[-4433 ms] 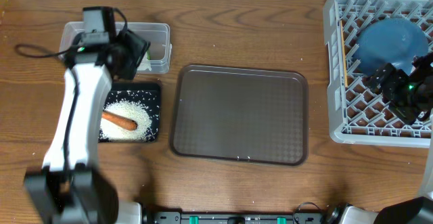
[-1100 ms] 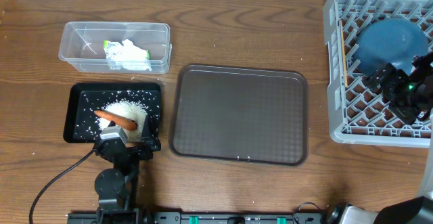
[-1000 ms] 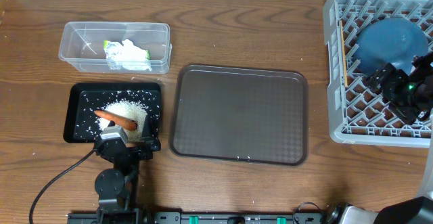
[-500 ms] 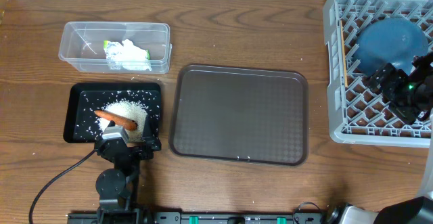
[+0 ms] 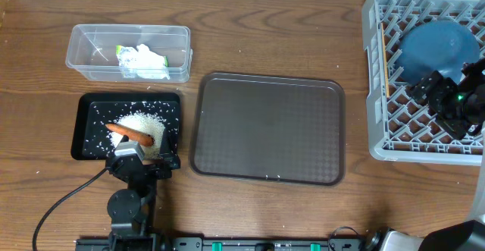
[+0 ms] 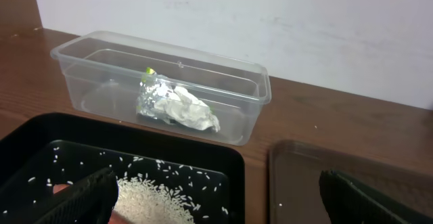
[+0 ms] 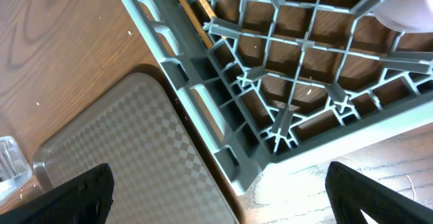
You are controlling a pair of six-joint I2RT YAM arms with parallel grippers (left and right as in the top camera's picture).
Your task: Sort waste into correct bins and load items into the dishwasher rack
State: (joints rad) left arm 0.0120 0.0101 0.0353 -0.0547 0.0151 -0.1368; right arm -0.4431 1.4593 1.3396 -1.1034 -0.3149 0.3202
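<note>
1. At far left, the clear tub point(image 5: 179, 51) stands on the table point(image 5: 273, 31). The crumpled tissue point(image 5: 145, 61) and the yellow-green wrapper point(image 5: 121, 51) lie together inside it, towards its middle.
2. Just nearer than the tub sits the black tray point(image 5: 85, 133). It holds the heap of rice point(image 5: 140, 122), with loose grains scattered across its floor. The carrot point(image 5: 130, 134) lies slanted on the heap's near side.
3. The left gripper point(image 5: 144, 158) hangs over the black tray's near right edge. Its fingers point(image 6: 91, 195) are spread wide and hold nothing.
4. In the middle lies the brown serving tray point(image 5: 267, 127), flat, just right of the black tray.
5. At far right stands the grey rack point(image 5: 374, 84). The teal-blue bowl point(image 5: 436, 42) rests in its far part. The chopsticks point(image 5: 387, 65) lie along its left wall, inside.
6. The right gripper point(image 5: 436, 99) hangs over the rack's near part, just nearer than the bowl. Its wrist view shows both fingers point(image 7: 84, 191) set well apart with nothing between them.
</note>
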